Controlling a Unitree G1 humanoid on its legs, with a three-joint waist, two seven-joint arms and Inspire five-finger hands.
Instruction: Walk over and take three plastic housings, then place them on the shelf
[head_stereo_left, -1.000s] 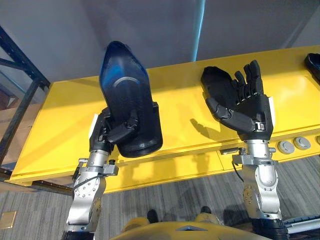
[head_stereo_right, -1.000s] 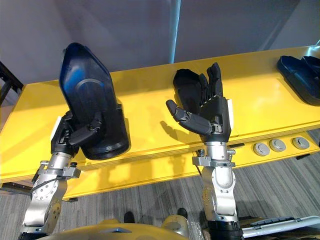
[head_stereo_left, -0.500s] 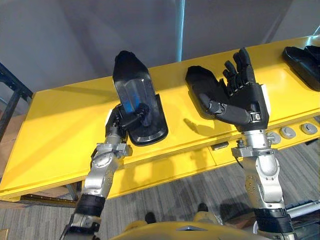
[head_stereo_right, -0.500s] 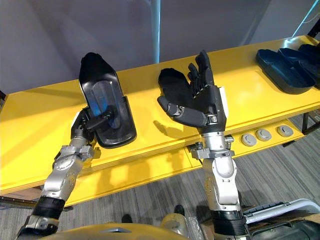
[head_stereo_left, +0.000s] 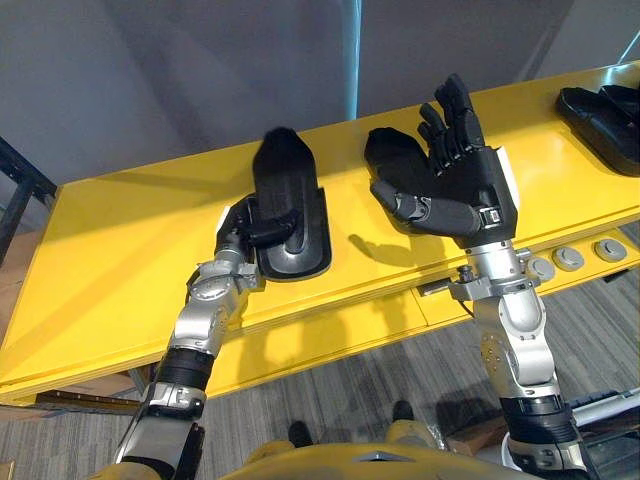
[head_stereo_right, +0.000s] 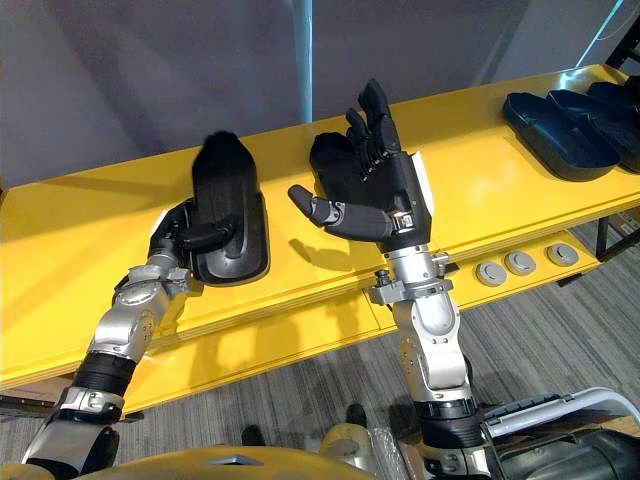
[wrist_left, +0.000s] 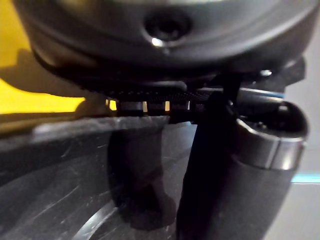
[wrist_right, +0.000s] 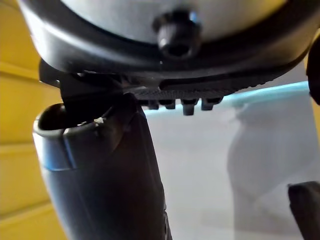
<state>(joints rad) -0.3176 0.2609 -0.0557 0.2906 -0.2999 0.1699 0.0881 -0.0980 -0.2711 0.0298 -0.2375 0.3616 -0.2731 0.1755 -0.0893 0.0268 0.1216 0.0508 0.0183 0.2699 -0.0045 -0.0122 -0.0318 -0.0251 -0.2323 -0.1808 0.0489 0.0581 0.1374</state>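
The fingers (head_stereo_left: 272, 228) of the left hand (head_stereo_left: 238, 225) are closed on the near end of a black plastic housing (head_stereo_left: 288, 200): the thumb lies across its hollow inner face, and the other fingers go under its edge, where I cannot see them. In the left wrist view the thumb presses on the glossy dark surface. The housing lies almost flat on the yellow shelf (head_stereo_left: 130, 250), hollow side up, with its narrow end pointing to the grey wall (head_stereo_left: 150, 80). I cannot tell if its near end rests fully on the shelf.

To its right, apart from it, the right hand (head_stereo_left: 455, 185) is held above the shelf. Its fingers (head_stereo_left: 450, 110) are straight and spread, and they hold nothing. At the far right end of the shelf lie more dark housings (head_stereo_right: 560, 125), so I judge that part of the task is already done.

The step in hand seems to be the setting down of this housing. The next move calls for opening the thumb and drawing the fingers out from under the edge without dragging the housing along.

One second ago the housing was held tilted in the left hand, high above the shelf. Half a second ago it was still tilted. Now it is laid down. The right hand has stayed open, and the camera has shifted too.
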